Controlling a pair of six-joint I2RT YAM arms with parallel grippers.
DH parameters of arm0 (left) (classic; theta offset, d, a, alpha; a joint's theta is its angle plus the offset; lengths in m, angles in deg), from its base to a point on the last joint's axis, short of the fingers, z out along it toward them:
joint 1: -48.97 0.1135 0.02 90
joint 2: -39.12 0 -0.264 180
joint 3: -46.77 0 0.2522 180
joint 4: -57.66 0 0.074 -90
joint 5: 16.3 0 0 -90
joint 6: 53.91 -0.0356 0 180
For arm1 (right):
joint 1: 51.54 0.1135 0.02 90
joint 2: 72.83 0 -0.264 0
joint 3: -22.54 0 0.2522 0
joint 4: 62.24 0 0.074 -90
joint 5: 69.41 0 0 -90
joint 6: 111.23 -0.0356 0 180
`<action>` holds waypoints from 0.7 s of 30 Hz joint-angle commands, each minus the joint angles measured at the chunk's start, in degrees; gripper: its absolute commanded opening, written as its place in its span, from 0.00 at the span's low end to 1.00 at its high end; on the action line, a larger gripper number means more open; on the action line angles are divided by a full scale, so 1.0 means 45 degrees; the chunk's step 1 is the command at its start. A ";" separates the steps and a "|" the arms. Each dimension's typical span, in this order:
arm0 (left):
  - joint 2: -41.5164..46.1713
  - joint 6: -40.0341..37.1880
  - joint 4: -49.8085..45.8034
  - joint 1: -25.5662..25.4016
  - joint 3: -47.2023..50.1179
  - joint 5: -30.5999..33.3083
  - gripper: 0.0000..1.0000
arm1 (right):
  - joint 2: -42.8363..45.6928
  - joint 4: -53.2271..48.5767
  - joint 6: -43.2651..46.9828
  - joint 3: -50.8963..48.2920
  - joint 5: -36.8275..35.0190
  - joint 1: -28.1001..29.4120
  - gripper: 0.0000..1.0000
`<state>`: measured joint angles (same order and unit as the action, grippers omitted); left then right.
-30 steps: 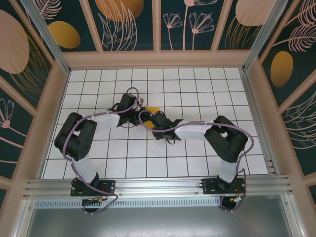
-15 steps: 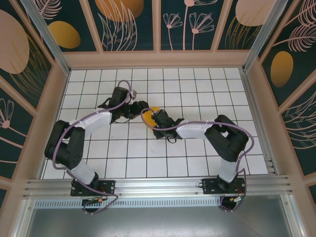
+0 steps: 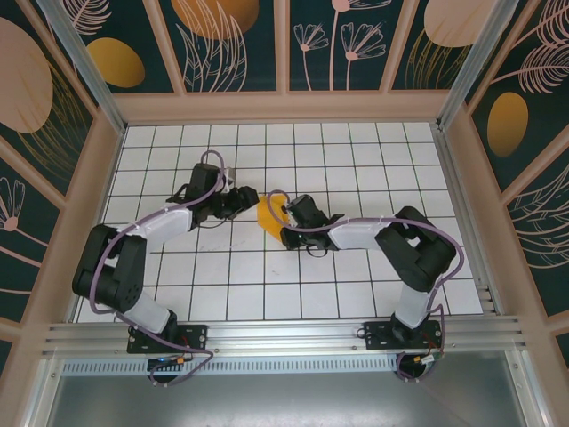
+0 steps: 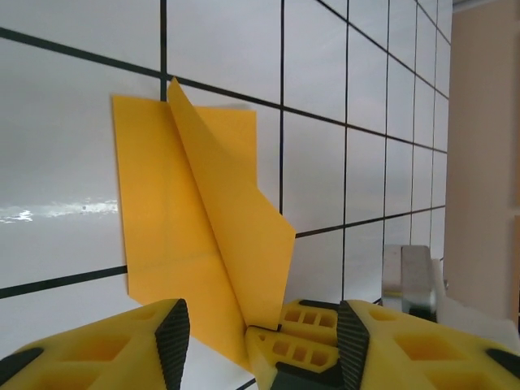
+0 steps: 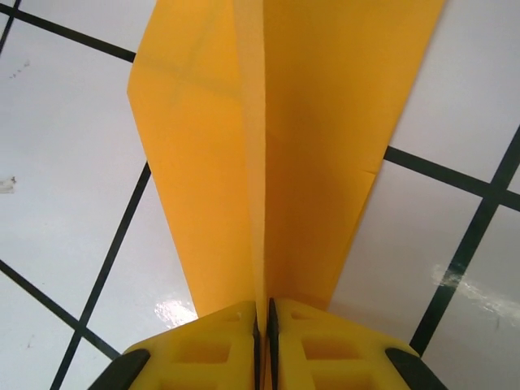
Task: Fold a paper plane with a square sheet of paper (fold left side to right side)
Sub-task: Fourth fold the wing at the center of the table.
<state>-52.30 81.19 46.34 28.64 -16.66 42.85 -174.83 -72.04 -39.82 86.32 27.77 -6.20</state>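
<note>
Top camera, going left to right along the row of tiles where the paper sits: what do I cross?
In order: left gripper, jaws open → orange paper → right gripper, jaws shut on the paper.

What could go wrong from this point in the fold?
1. The right gripper is shut on only the near end of the orange paper's raised ridge; a pull could slip or tear it.
2. The left gripper stands open, holding nothing, so the paper may pivot on the table.
3. The flaps lie unevenly, so the next crease may run crooked.
</note>
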 commanded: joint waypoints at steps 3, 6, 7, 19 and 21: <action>-0.1150 0.0424 0.1310 -0.0791 -0.0139 -0.0574 0.53 | 0.0386 0.0932 -0.0613 -0.0554 0.1614 -0.0445 0.14; -0.1947 0.0485 0.1431 -0.1148 -0.0507 -0.0578 0.52 | 0.0324 0.0950 -0.0625 -0.0609 0.1666 -0.0503 0.14; -0.2129 0.0491 0.1431 -0.1211 -0.0613 -0.0559 0.52 | 0.0317 0.0955 -0.0615 -0.0637 0.1683 -0.0514 0.14; -0.3820 0.0392 0.0989 -0.1612 -0.1707 -0.0352 0.48 | 0.0107 0.1052 -0.0635 -0.0679 0.1920 -0.0641 0.14; -0.3946 0.0339 0.0882 -0.1614 -0.1685 -0.0244 0.45 | 0.0073 0.1095 -0.0653 -0.0697 0.2008 -0.0692 0.14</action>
<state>-68.80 82.90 51.21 21.77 -22.98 41.26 -174.65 -68.41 -41.81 84.14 35.20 -8.80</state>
